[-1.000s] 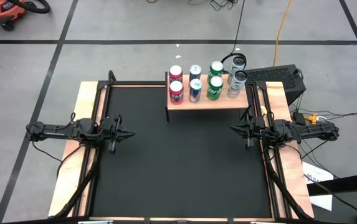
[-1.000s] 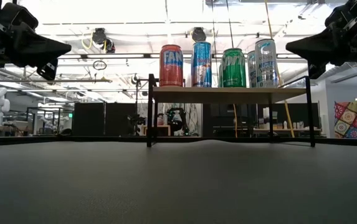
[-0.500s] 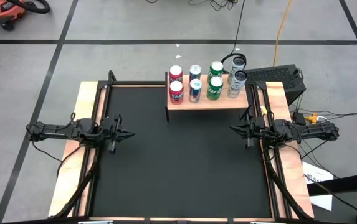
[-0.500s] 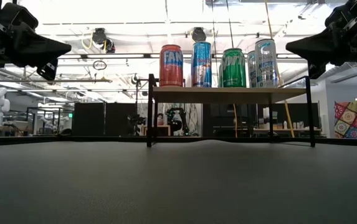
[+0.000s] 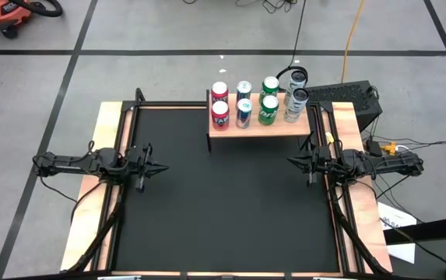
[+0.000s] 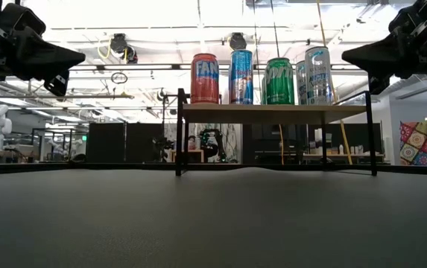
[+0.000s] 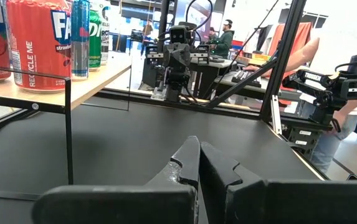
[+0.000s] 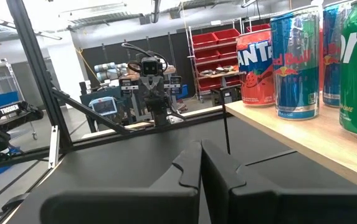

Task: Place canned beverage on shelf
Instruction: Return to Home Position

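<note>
The low shelf with a light wood top and black legs stands at the table's far side. Several cans stand upright on it in two rows: red, blue, green and silver. They also show in the low view. My left gripper hovers shut and empty at the table's left edge. My right gripper hovers shut and empty at the right edge. Both grippers are clear of the cans.
Wooden rails and a black frame run around the black mat. A dark box with cables sits beyond the far right corner. Papers lie off the table's right side. A person stands beyond the table in the left wrist view.
</note>
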